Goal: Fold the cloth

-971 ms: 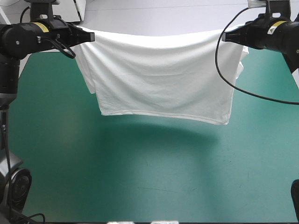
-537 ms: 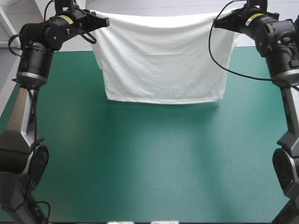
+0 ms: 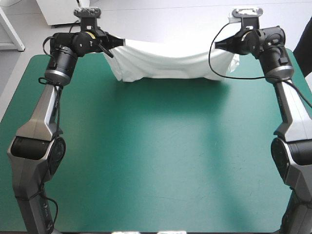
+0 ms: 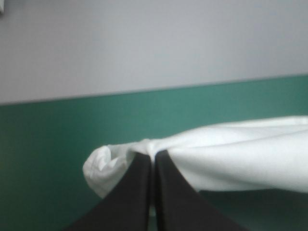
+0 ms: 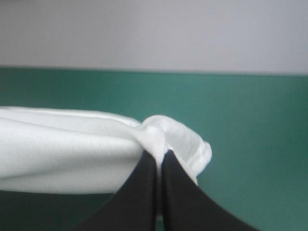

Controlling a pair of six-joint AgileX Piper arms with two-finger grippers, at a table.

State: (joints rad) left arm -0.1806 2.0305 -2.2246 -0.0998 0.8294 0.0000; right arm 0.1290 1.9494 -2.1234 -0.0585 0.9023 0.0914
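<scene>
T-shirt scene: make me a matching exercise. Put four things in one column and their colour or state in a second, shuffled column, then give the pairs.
Column one:
1. T-shirt
2. left gripper
3. right gripper
4. table cover

Column two:
A. shut on the cloth's end nearer the table's right edge
B. teal-green, spread under both arms
C. white, bunched into a sagging band near the table's far edge
D. shut on the cloth's end nearer the table's left edge

Pairs: 1-C, 2-D, 3-A, 4-B
</scene>
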